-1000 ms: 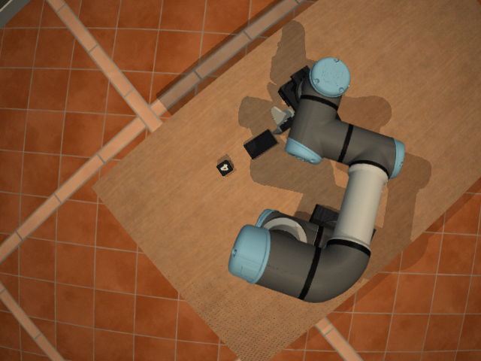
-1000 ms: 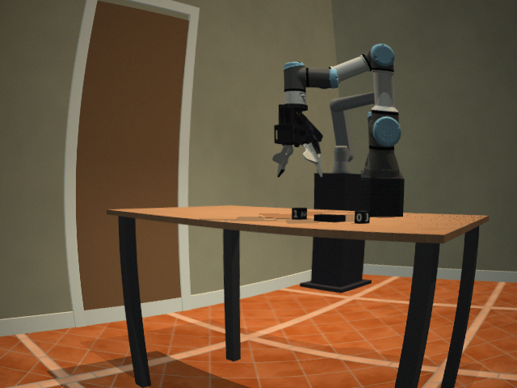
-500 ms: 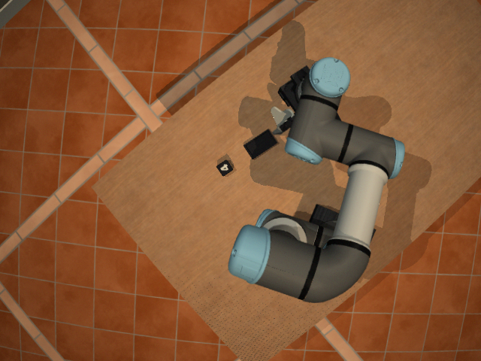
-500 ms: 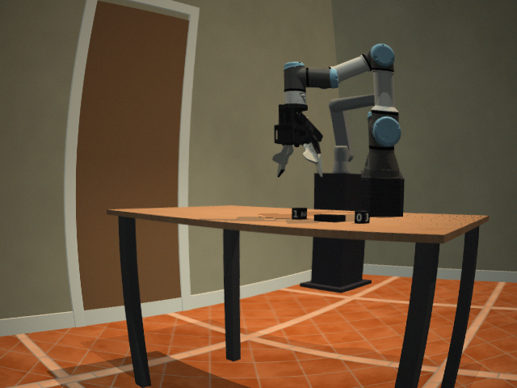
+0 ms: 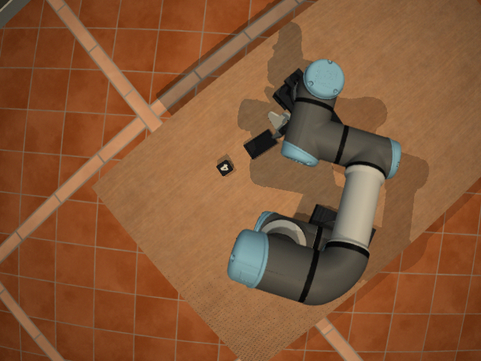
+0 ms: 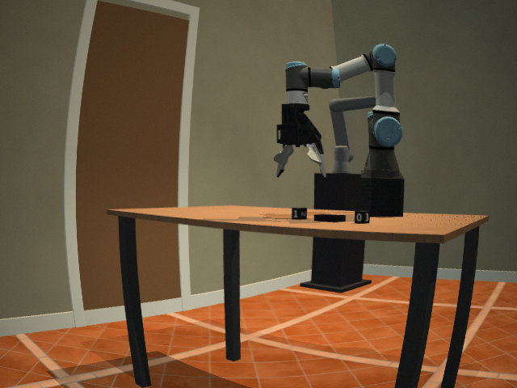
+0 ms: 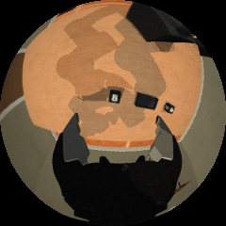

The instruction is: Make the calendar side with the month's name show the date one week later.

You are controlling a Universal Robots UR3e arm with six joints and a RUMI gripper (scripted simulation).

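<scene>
Terracotta tiles cover the floor (image 5: 74, 217) (image 6: 271, 359) beneath and around the tray's support, a wooden desk (image 5: 174, 155) (image 6: 250, 217) (image 7: 42, 80) with dark legs. In the exterior view a brown door (image 6: 129, 158) in a pale frame is well to the left of the tray, beyond the desk. The UR3e arm (image 5: 359, 201) (image 6: 384, 90), grey and white with light blue joint caps, reaches out higher than the tray. Its end effector (image 5: 287, 116) (image 6: 301, 175) (image 7: 118, 115) points down in the air, above and to the left of the tray in the exterior view, with its two fingers spread wide and nothing between them. The black calendar tray (image 5: 261, 144) (image 6: 329, 217) (image 7: 146, 107) rests on the desk, and both date cubes sit on the wood outside it, on opposite sides. The cube with 8 on top (image 6: 299, 213) (image 7: 115, 97) is near the tray, on its left in the exterior and wrist views; the exterior view shows a 1 on one side face and part of a white marking on the next. In the top view the arm hides this cube. The cube with 4 on top (image 5: 225, 168) (image 6: 362, 217) (image 7: 169, 108) is near the tray's other side, with a 0 on a side face towards the exterior camera
</scene>
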